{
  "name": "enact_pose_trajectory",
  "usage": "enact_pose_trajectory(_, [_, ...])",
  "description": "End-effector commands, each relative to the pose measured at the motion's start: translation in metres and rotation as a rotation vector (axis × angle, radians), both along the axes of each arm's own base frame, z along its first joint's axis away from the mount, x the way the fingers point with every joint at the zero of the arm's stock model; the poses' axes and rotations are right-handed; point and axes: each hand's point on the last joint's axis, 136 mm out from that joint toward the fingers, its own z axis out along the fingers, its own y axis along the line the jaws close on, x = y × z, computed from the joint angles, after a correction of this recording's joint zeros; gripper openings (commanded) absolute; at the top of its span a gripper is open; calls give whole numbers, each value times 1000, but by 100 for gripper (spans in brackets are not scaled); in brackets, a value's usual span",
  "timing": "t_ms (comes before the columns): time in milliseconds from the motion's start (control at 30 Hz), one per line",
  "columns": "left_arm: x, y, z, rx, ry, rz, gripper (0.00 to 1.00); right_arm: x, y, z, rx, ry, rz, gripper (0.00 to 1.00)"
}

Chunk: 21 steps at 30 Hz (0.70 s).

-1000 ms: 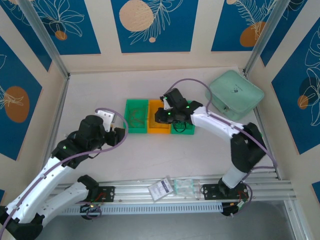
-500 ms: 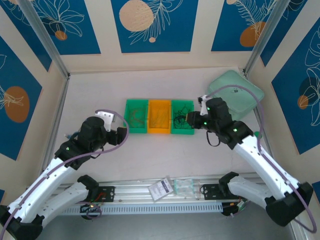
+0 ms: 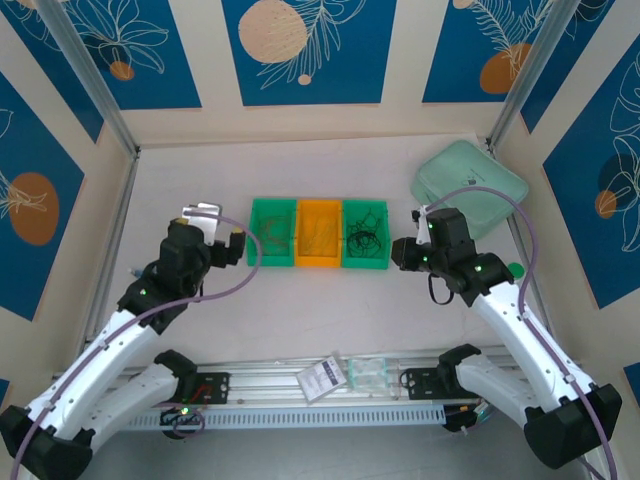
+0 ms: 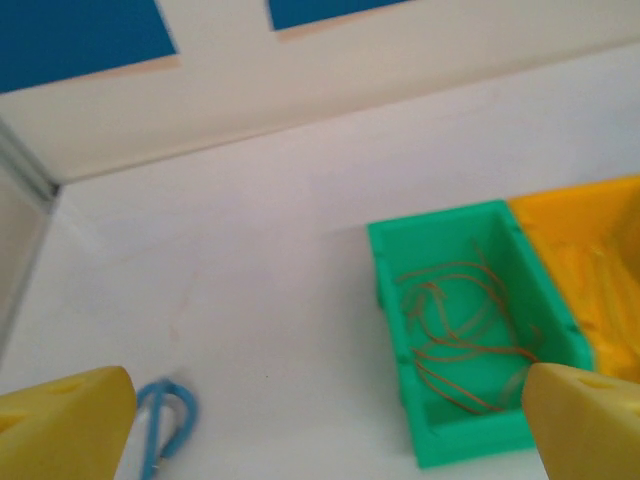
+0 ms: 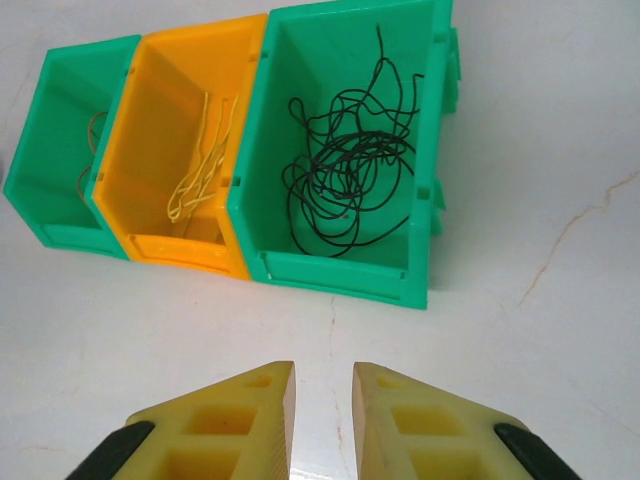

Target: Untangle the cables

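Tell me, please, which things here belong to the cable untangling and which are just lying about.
Job: black cables in right green bin; yellow cables in orange bin; reddish cables in left green bin.
Lying about: pale green case; blue clip; labelled packet on the front rail.

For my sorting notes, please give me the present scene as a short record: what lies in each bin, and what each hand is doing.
left green bin: reddish cables, loose loops
orange bin, middle: pale yellow cables
right green bin: black cables, tangled in a bunch
left hand: wide open, empty, left of the bins
right hand: fingers a narrow gap apart, empty, near the right green bin
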Motion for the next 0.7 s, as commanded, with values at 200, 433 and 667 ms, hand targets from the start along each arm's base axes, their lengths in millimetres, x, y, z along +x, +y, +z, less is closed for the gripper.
enact_pose_trajectory(200, [58,46,-51,80,-106,156,99,3,6,-7,-1,-28,70,23])
enact_pose_trajectory(433, [80,48,-100,70,-136,139,99,1,-2,-16,0,12,51,23])
enact_pose_trajectory(667, [93,47,-130,114,-128,131,100,5,-14,-19,3,14,11,23])
